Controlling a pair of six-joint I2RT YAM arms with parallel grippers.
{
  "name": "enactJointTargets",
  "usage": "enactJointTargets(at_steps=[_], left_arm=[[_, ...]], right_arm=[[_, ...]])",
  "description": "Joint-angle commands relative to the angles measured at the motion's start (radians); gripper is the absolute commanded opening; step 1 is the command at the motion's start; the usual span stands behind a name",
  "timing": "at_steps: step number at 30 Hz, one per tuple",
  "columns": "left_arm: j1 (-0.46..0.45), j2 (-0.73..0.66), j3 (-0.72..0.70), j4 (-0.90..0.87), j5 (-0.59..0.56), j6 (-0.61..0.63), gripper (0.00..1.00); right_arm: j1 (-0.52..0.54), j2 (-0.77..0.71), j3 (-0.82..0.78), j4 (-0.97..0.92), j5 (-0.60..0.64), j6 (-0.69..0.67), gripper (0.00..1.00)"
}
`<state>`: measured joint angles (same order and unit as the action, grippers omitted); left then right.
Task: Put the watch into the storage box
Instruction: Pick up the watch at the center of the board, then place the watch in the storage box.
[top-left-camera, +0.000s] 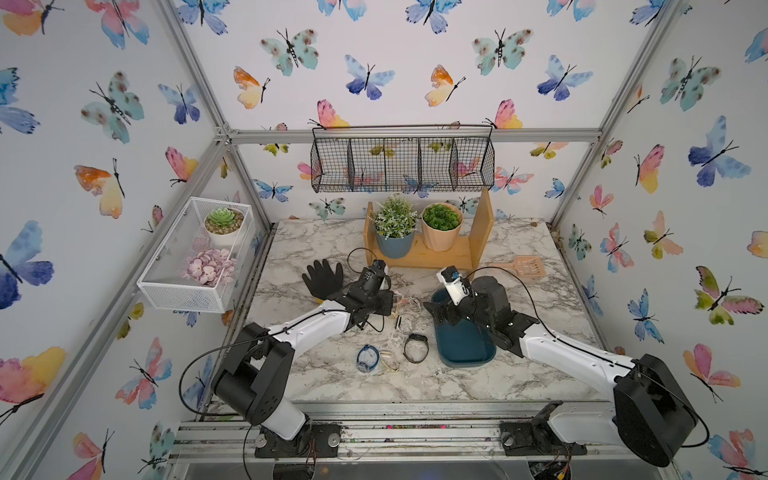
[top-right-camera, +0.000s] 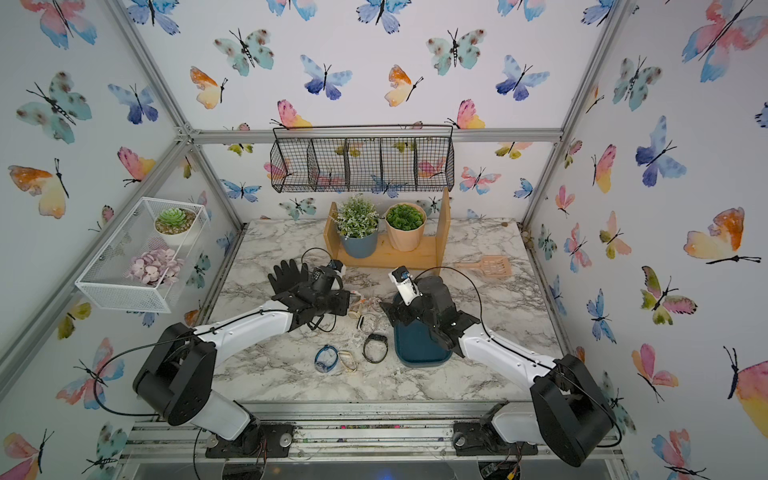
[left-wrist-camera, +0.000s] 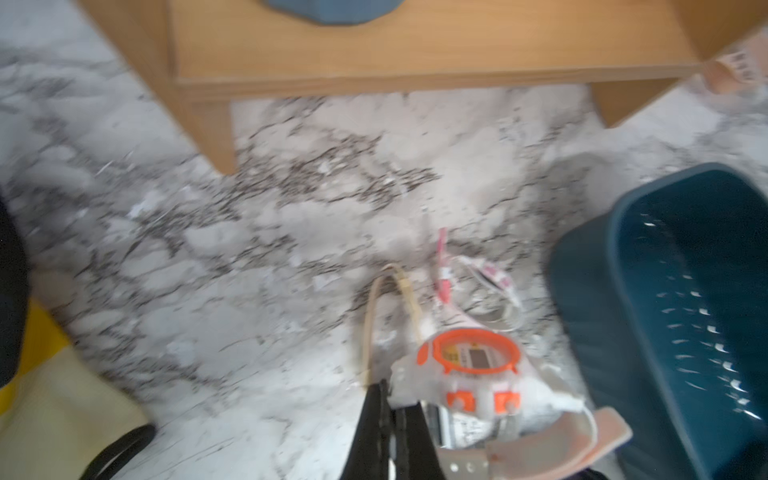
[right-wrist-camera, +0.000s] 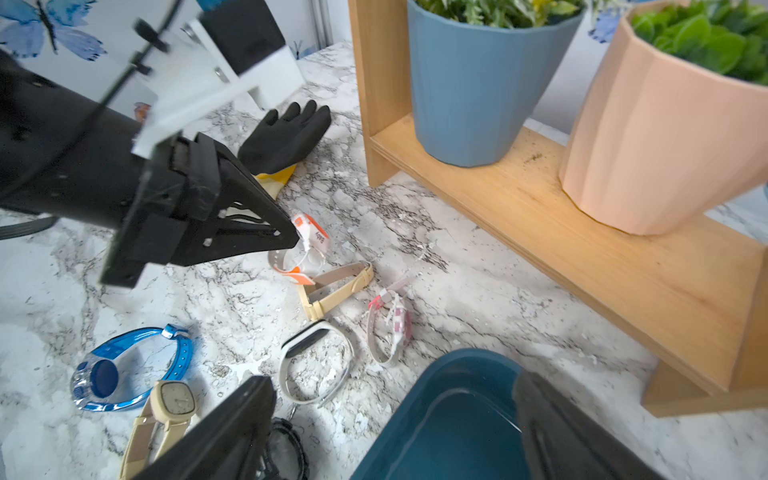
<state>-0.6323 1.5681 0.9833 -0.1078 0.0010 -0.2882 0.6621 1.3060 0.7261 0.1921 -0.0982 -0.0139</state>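
A marble-patterned tabletop (top-left-camera: 332, 374) sits inside a booth papered with watercolour butterflies. A wooden shelf (top-left-camera: 482, 224) with two potted plants stands at twelve o'clock, and a black glove (top-left-camera: 322, 276) lies at ten. Loose watches are scattered around the centre. The storage box (top-left-camera: 461, 353), a dark teal tray, lies just off centre toward four o'clock. Its long axis runs roughly twelve to six, and nothing is seen inside it.

The left gripper (right-wrist-camera: 289, 239) is clamped fully closed on the watch (left-wrist-camera: 478, 361), which has a pale strap and an orange bezel. It is near the table's centre, at nine o'clock from the box's far end and just beside it. The pinch appears to sit beside the case, probably because a thin edge suits the narrow jaws. The dial faces upward. The strap's long axis seems to lie about nine to three, toward the box. The watch is clear of the table.

The right gripper (right-wrist-camera: 392, 380) hovers wide open over the box's far end, holding nothing. It is likely waiting, or ready to steady the tray.
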Motion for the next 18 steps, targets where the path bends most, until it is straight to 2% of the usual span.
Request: enactJointTargets(at_steps=[1,6,18], left_arm=[[-0.07,0.068,0.072,0.002,0.05,0.032,0.0],[-0.139,0.152,0.145,-0.003,0.053,0.033,0.0],[-0.207,0.259,0.256,0.012,0.109,0.033,0.0]], right_arm=[[0.003,-0.038,0.036,-0.078,0.14,0.049,0.98],[-0.028,-0.086,0.045,-0.138,0.227,0.092,0.99],[-0.196,-0.155,0.038,-0.218,0.172,0.167,1.0]])
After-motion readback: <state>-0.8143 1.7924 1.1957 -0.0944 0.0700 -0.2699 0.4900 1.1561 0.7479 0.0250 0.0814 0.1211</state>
